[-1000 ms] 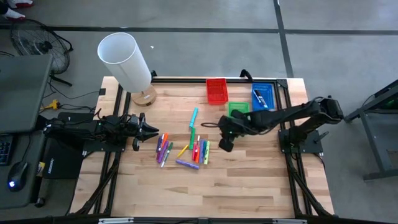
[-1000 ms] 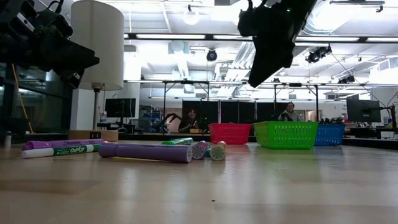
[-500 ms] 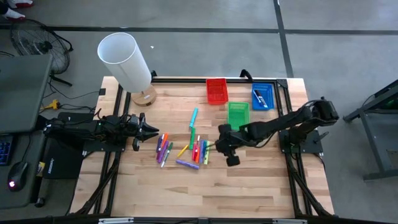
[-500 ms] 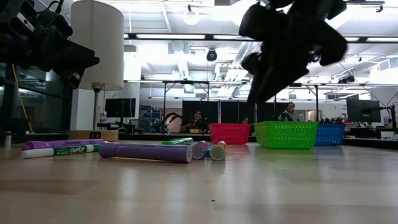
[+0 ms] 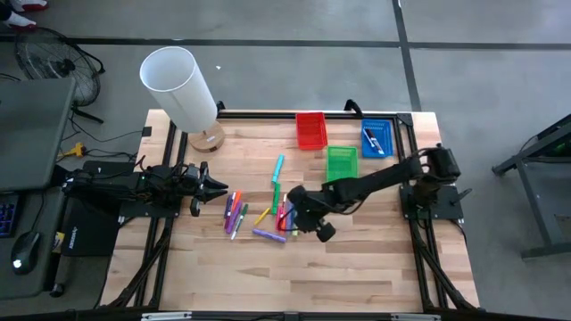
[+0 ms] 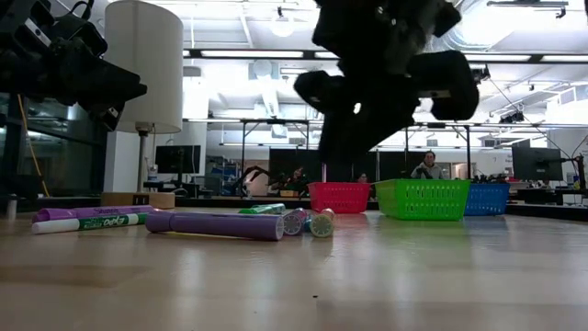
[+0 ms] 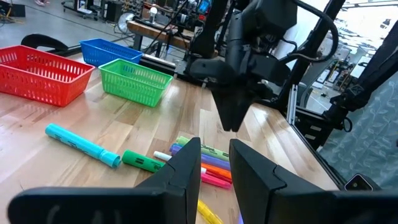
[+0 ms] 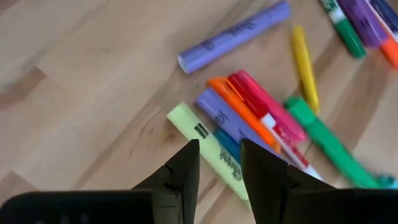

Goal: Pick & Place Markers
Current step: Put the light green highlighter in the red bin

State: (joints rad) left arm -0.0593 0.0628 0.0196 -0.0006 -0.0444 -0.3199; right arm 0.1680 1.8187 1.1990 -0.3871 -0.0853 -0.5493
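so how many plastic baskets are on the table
3, in a group at the table's far edge: the red basket, the green basket just nearer, and the blue basket toward the right arm's side. None seems hidden.

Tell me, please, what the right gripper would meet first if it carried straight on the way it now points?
Most likely the pale yellow-green marker at the edge of the marker cluster; the right gripper points down at it, with the blue and purple ones just beside. How far above it hangs is unclear.

Bare wood lies open near the table's (image 5: 357,267) front edge. Markers (image 5: 284,217) crowd the centre; the red tray (image 5: 310,130), green tray (image 5: 342,161) and blue tray (image 5: 376,138) block the far right, a lamp (image 5: 183,89) the far left
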